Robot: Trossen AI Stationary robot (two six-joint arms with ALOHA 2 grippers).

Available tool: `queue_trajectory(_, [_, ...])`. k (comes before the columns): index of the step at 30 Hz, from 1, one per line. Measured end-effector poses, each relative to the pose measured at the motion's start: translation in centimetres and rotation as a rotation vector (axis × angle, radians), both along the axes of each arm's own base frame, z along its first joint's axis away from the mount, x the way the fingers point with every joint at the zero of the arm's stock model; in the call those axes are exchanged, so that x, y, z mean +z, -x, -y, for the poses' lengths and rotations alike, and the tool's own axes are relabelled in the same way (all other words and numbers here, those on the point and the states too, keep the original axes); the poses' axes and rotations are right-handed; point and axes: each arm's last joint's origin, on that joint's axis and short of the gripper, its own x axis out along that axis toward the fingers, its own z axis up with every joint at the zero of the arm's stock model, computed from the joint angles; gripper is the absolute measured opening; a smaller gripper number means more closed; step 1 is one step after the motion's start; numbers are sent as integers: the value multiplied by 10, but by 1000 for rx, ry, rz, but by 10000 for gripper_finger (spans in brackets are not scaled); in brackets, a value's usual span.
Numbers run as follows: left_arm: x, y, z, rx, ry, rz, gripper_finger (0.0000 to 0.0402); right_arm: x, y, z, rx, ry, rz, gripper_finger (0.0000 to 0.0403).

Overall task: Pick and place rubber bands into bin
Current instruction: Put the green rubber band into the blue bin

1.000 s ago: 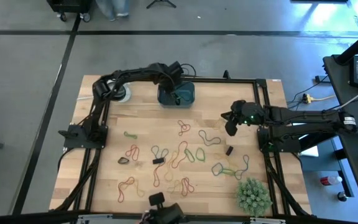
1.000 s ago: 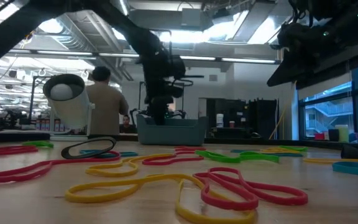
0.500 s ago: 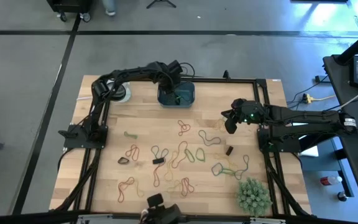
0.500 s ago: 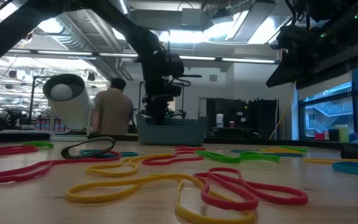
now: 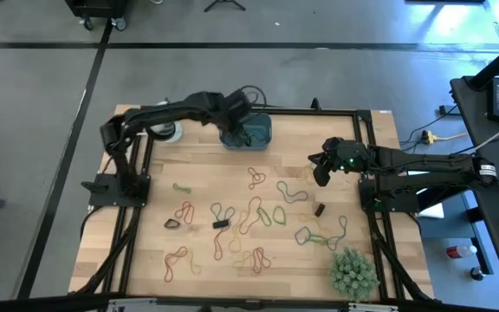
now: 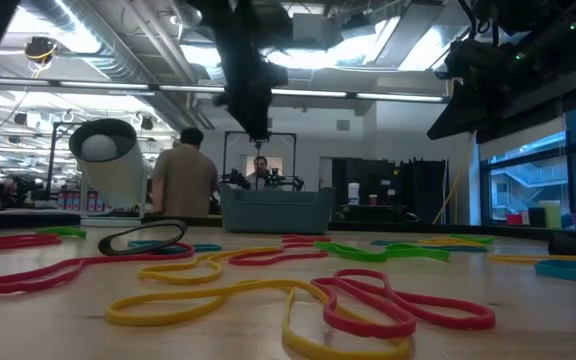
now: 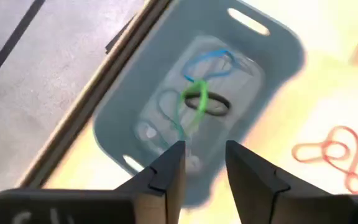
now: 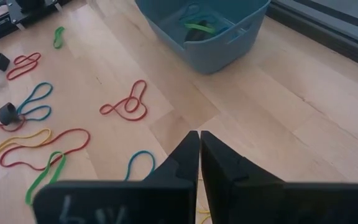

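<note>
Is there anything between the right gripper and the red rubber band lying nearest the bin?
Yes, a yellow rubber band, with a blue one close by. The right gripper, shut and empty, hovers over the wood near the table's right side. The red rubber band lies flat in the open toward the table's middle, and from it to the bin the wood is bare.

The left claw (image 7: 202,163) and bin (image 7: 272,43) are blurred; the bin's near wall hides its contents in the low view.

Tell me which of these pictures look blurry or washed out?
Left wrist view: smeared throughout, the teal-blue plastic bin soft, the wooden table bleached by glare. Low view: nearest red and yellow rubber bands fuzzy, ceiling lights flaring. High view: evenly lit and sharp.
</note>
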Motion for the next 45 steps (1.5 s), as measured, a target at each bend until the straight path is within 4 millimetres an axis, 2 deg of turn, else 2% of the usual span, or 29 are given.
queue_trajectory(3, [-2,11,31,-4,22,20,83,0,0,0,-2,-2,1,20])
queue_trajectory(9, [-23,42,87,13,89,81,16,0,-1,-1,14,-14,8,20])
queue_trajectory(14, [-39,66,118,-11,121,153,3,1,-1,-2,20,-62,24,6])
queue_trajectory(17, [-54,81,130,-40,130,167,2,5,-2,-6,28,-85,25,4])
queue_trajectory(22, [-76,100,137,-83,185,224,2,21,-8,-17,24,-82,53,2])
queue_trajectory(26, [-89,117,138,-103,196,218,2,31,-19,-29,-30,-92,-13,2])
queue_trajectory(29, [-93,129,139,-133,198,211,2,37,-36,-39,-31,-110,-78,1])
queue_trajectory(34, [-96,144,139,-197,172,216,2,42,-76,-63,4,-119,-248,1])
queue_trajectory(39, [-96,152,138,-250,138,227,2,35,-120,-96,89,-70,-406,0])
queue_trajectory(45, [-99,156,138,-307,124,213,2,6,-164,-128,163,-18,-514,22])
